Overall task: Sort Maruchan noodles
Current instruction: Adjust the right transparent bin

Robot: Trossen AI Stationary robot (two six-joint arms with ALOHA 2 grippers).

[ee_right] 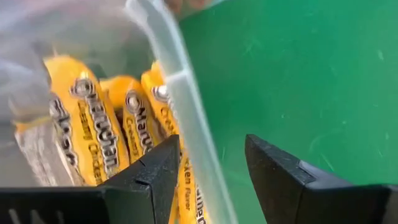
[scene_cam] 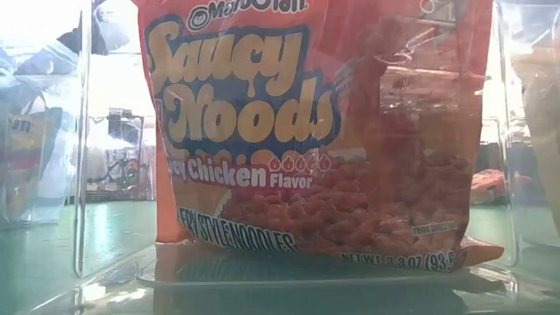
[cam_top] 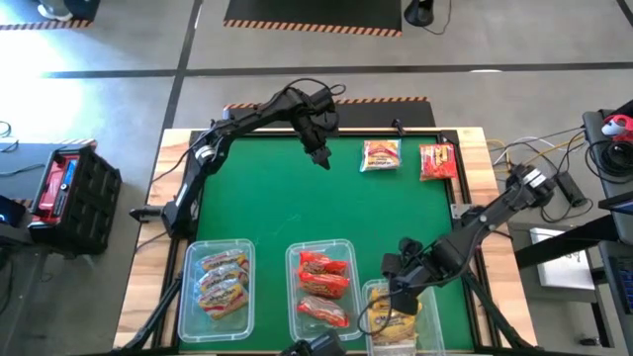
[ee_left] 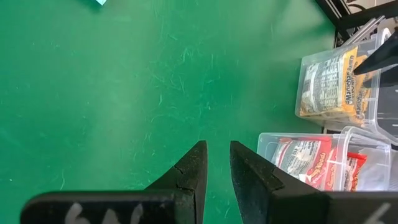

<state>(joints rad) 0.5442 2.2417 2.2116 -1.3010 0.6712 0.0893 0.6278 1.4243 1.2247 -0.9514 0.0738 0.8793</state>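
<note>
Two Maruchan packets lie flat on the green mat near its far right corner, an orange-yellow packet (cam_top: 381, 156) and a red packet (cam_top: 437, 161). My left gripper (cam_top: 319, 156) (ee_left: 217, 165) hovers over bare mat left of them, its fingers narrowly open and empty. My right gripper (cam_top: 396, 294) (ee_right: 211, 165) is open over the right bin (cam_top: 407, 334). One finger is above the yellow packets (ee_right: 93, 124) inside and the other is outside, with the bin wall (ee_right: 186, 106) between them. I see no touch.
Three clear bins stand along the near edge. The left bin (cam_top: 188, 297) holds orange-pink packets, the middle bin (cam_top: 293, 297) holds red ones and the right one holds yellow ones. A red Saucy Noods packet (scene_cam: 306, 131) fills the low view. Bare mat (cam_top: 287, 213) lies between the bins and the far packets.
</note>
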